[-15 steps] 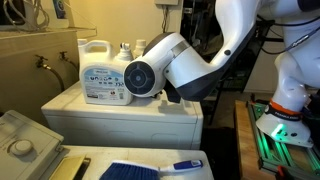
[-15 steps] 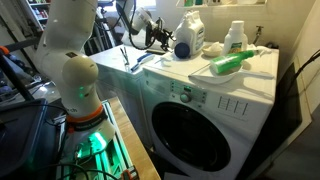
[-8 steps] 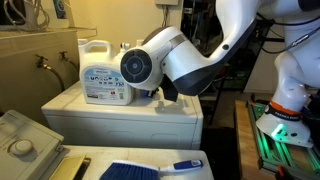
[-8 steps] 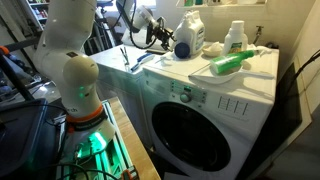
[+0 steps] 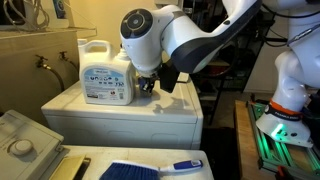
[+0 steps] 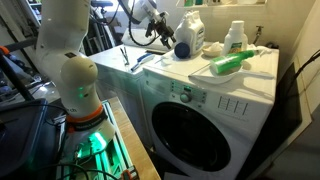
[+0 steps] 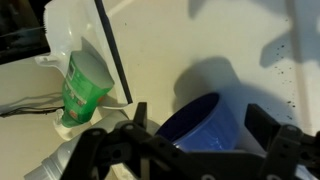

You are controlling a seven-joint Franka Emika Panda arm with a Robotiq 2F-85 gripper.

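Note:
My gripper (image 7: 205, 135) is open, and a dark blue cup (image 7: 200, 125) shows between its two fingers on the white washer top (image 7: 200, 40); I cannot tell whether the fingers touch it. In an exterior view the gripper (image 5: 150, 86) hangs just above the washer top (image 5: 110, 108), beside a white detergent jug (image 5: 105, 72); the cup is partly hidden behind the arm there. In an exterior view the blue cup (image 6: 183, 48) lies in front of the jug (image 6: 193, 28), with the gripper (image 6: 148, 36) close beside it. A green bottle (image 7: 85, 85) lies nearby.
The green bottle (image 6: 232, 62) lies on a white tray at the washer's corner, next to a white bottle (image 6: 235, 36). A dial panel (image 5: 22, 140) and a blue brush (image 5: 140, 169) sit in the foreground. The robot base (image 5: 282, 110) stands beside the washer.
The wrist has turned, and the gripper now points more steeply down at the washer top. The jug and bottles have not moved.

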